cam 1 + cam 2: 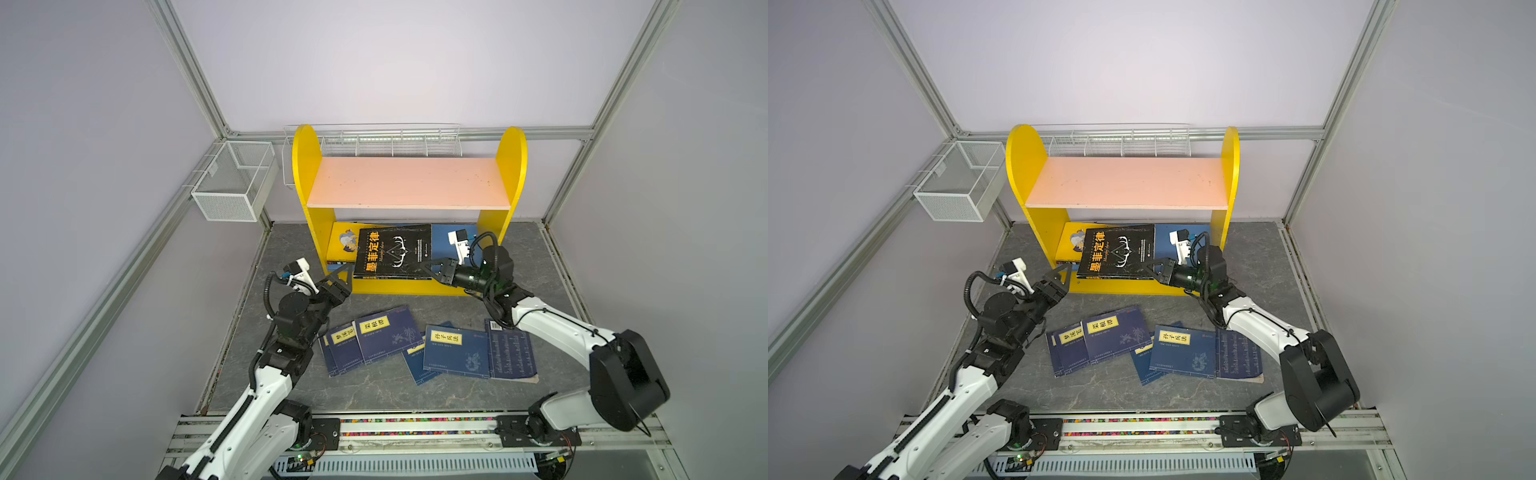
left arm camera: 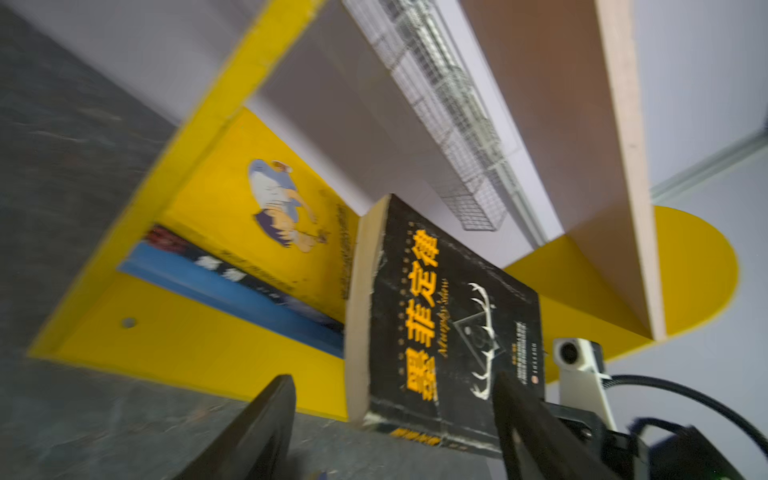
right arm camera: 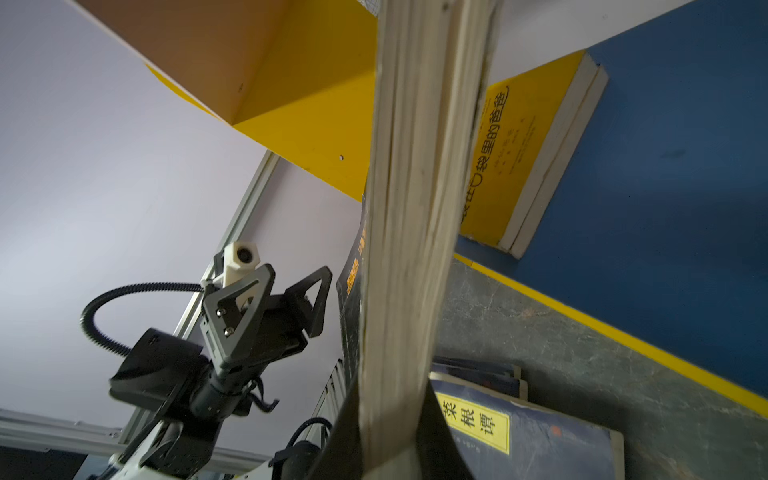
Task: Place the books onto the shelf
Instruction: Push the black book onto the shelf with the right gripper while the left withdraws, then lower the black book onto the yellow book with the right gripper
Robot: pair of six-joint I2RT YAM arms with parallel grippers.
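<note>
Foreground: navy paperbacks flat on surface, unshelved. Left end effector spread, holding nothing, just beside black book. Right end effector clenched on its page edge; book partly over shelf lower board, overlapping yellow book. Risk: one-edge grip lets book droop, twist, slip out, or catch shelf lip.
</note>
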